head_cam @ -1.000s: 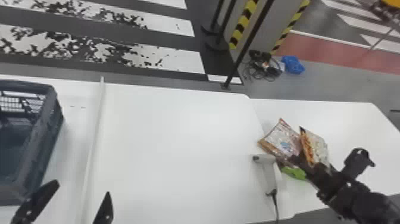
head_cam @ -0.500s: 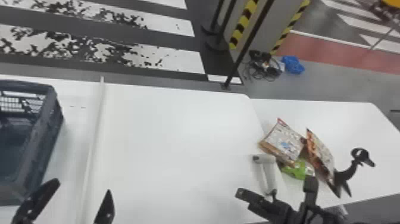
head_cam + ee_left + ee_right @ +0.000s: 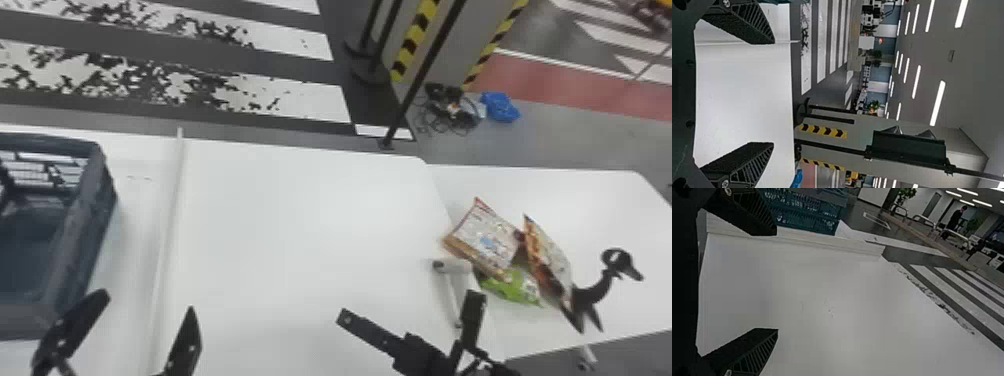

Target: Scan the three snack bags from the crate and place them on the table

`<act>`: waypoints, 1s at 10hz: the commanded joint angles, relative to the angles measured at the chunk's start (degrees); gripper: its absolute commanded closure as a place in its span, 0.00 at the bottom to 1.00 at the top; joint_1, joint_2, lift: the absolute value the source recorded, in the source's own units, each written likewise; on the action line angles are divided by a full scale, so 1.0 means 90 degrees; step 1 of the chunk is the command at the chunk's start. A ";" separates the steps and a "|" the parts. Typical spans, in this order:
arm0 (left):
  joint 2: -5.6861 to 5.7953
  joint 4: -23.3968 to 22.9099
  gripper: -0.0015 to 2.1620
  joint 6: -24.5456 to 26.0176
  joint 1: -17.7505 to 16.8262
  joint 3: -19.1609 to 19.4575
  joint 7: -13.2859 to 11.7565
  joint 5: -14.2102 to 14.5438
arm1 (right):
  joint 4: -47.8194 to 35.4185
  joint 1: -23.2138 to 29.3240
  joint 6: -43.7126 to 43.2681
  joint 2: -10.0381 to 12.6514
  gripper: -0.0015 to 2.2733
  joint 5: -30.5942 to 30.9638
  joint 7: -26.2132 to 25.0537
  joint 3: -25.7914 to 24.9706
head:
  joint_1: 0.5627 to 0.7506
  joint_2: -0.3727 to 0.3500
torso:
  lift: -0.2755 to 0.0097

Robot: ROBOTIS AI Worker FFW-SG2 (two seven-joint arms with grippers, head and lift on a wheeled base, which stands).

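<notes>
While near snack bags (image 3: 487, 240), a scanner (image 3: 454, 266).

The crate (image 3: 82, 230), well left of the green bag (image 3: 511, 289), is cut off by the head view's edge. The white bag (image 3: 484, 239) partly covers the green bag, whose print is too small to tell.

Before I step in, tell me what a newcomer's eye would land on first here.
Probably the three colorful snack bags, bunched beside the pale scanner on the white table, toward the robot's right. Next might come the dark crate at the head view's left edge, then the bold white stripes on the floor beyond the table.
</notes>
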 commanded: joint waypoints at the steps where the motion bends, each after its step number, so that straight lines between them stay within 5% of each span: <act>1: -0.0039 -0.0089 0.03 0.0112 -0.0005 0.0006 0.0006 -0.0010 | -0.0680 0.0320 -0.1211 0.0048 0.03 0.0744 -0.0004 0.0567 | 0.70 0.15 | 0.84; 4: -0.0039 -0.0186 0.04 0.0092 0.0024 0.0035 0.0074 0.0068 | -0.0427 0.0857 -0.5703 0.0165 0.03 0.1789 -0.0268 0.1368 | 0.70 0.23 | 0.84; 6: -0.0126 -0.0499 0.06 0.1030 0.0034 0.0201 0.0093 0.0361 | 0.0257 0.0974 -0.7832 0.0214 0.03 0.2160 -0.0902 0.1485 | 0.70 0.20 | 0.84; 10: -0.0214 -0.0802 0.07 0.1303 0.0356 0.0611 0.0103 0.0352 | 0.0657 0.1345 -0.8809 0.0155 0.03 0.2346 -0.1801 0.1358 | 0.70 0.12 | 0.84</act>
